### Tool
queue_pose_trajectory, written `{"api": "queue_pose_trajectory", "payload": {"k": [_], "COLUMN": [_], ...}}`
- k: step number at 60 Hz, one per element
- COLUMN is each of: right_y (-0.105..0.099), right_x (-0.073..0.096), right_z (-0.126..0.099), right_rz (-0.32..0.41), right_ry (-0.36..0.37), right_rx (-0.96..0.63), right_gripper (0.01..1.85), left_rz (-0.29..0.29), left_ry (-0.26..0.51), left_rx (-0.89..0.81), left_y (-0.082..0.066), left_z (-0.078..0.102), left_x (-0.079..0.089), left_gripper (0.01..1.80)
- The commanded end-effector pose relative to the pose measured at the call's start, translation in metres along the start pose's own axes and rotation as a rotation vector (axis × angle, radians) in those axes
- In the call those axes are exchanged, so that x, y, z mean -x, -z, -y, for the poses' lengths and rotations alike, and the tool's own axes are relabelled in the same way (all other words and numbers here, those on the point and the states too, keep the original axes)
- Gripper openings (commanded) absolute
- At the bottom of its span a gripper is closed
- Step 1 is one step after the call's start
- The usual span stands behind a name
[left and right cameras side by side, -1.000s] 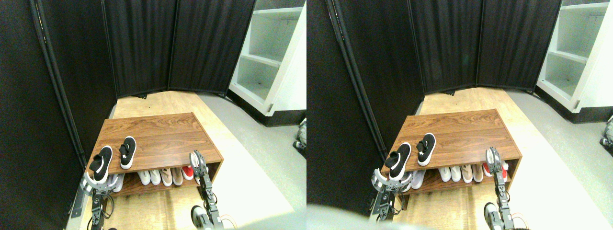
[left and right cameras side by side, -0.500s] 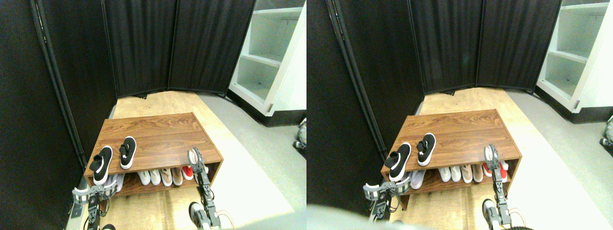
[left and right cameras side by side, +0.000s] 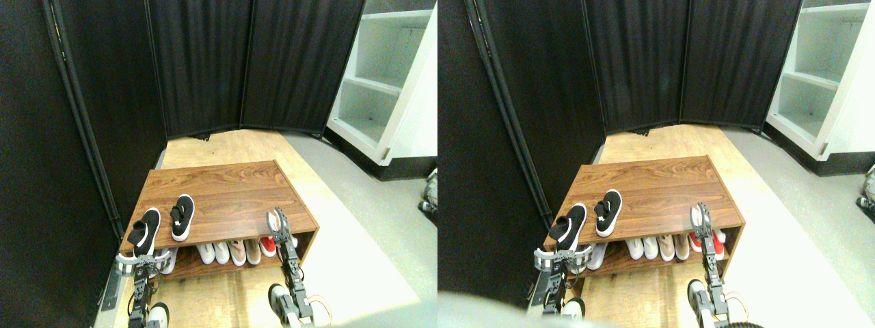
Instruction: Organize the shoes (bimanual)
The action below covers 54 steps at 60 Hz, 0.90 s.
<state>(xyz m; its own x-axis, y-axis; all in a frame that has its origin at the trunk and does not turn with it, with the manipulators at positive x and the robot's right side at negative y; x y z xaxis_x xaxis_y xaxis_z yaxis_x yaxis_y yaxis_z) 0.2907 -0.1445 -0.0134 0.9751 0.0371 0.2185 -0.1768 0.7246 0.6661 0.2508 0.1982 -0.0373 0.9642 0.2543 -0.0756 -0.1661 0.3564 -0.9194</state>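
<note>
Here the two black shoes (left and right cameras side by side: 163, 225) sit side by side on the left front part of the wooden bench (left and right cameras side by side: 232, 195), lower left of the frame. The left claw (left and right cameras side by side: 141, 259) hangs spread apart just below the nearer shoe's heel. The right claw (left and right cameras side by side: 277, 224) stands upright at the bench's front right edge; whether it is apart or together cannot be told.

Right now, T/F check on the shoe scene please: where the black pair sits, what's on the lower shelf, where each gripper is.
1. Both black shoes sit on top of the wooden rack. True.
2. The black shoes are at the rack's right end. False: they are at its left end, near the front edge.
3. The lower shelf holds pale shoes and a red shoe. True.
4. The left gripper grips a black shoe. False: it is below the front edge, just under the left shoe's heel.
5. The right gripper is near the rack's front right edge. True.
</note>
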Motion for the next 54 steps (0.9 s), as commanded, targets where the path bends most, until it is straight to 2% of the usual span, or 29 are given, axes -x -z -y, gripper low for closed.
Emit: {"api": "queue_pose_trajectory", "payload": {"k": [1, 24, 33, 43, 54], "right_y": [0.002, 0.002, -0.003, -0.004, -0.002], "right_x": [-0.005, -0.004, -0.001, 0.002, 0.005], "right_z": [-0.002, -0.003, -0.006, -0.007, -0.007], "right_rz": [0.008, 0.0, 0.013, 0.019, 0.013], "right_ry": [-0.009, 0.005, -0.026, -0.034, -0.031], "right_rx": [-0.029, -0.036, -0.018, -0.02, -0.012], "right_gripper": [0.14, 0.14, 0.13, 0.11, 0.13], "left_rz": [0.008, 0.03, 0.044, 0.047, 0.017], "left_ry": [0.016, 0.02, 0.016, 0.017, 0.027], "left_rx": [-0.001, -0.003, 0.031, 0.019, 0.018], "left_y": [0.002, 0.007, 0.013, 0.014, 0.013], "left_z": [0.002, -0.01, -0.013, -0.015, -0.012], "left_x": [-0.007, -0.027, -0.036, -0.038, -0.039], "left_gripper": [1.52, 1.45, 1.46, 1.46, 1.46]}}
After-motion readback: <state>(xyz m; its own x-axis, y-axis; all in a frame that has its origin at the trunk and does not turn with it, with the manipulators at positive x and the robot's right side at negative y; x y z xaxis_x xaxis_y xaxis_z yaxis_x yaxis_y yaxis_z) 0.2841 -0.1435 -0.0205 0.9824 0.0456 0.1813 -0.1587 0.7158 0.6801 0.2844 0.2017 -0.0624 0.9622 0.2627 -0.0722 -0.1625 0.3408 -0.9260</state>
